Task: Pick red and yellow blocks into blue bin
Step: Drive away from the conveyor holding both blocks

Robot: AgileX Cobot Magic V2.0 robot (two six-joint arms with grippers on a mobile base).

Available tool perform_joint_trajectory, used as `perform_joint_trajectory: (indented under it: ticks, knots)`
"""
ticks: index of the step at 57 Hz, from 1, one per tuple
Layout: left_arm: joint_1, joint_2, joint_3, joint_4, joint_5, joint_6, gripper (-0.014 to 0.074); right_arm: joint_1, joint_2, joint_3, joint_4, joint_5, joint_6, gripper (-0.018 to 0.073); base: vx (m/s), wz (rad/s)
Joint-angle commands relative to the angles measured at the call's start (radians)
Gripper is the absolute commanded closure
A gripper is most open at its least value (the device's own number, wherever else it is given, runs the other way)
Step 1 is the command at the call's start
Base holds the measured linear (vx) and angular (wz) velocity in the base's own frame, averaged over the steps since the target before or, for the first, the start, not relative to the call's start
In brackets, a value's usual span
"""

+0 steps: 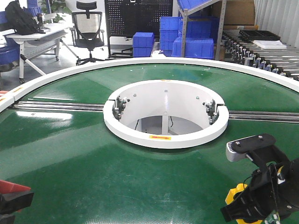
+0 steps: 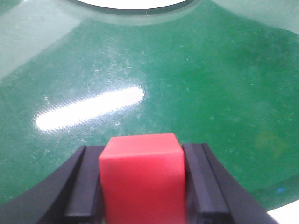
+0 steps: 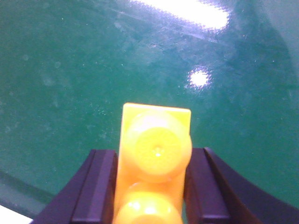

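A plain red cube (image 2: pixel 142 186) fills the gap between the black fingers of my left gripper (image 2: pixel 142 154), which is shut on it above the green belt. In the front view this gripper (image 1: pixel 13 199) sits at the bottom left edge with a bit of red (image 1: pixel 11 186) showing. My right gripper (image 3: pixel 153 156) is shut on a glossy yellow studded brick (image 3: pixel 156 135), which stands on end between the pads. From the front, that gripper (image 1: pixel 250 205) is at the bottom right with the yellow brick (image 1: pixel 235 194) at its tip. The blue bin is out of view.
A round green conveyor table (image 1: pixel 84 158) lies under both arms, with a white ring (image 1: pixel 163 137) around its open centre and a white outer rim (image 1: pixel 56 74). Behind it are stacked blue crates (image 1: pixel 194 46), an office chair (image 1: pixel 88 30), a desk and a roller conveyor (image 1: pixel 261 58).
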Motion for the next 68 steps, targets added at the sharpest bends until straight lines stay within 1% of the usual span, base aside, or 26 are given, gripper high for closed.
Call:
perform_joint_trajectory:
  ticks: [1, 27, 68]
  knots:
    - [-0.003, -0.011, -0.025, -0.023, -0.062, 0.000, 0.0261, 0.000, -0.030, -0.025, -0.006, -0.039, -0.009, 0.0315, 0.00, 0.01]
    - [-0.003, -0.011, -0.025, -0.023, -0.062, 0.000, 0.0261, 0.000, -0.030, -0.025, -0.006, -0.039, -0.009, 0.0315, -0.03, 0.12]
    - [-0.003, -0.011, -0.025, -0.023, -0.063, 0.000, 0.0261, 0.000, -0.030, -0.025, -0.006, -0.040, -0.009, 0.0315, -0.12, 0.46]
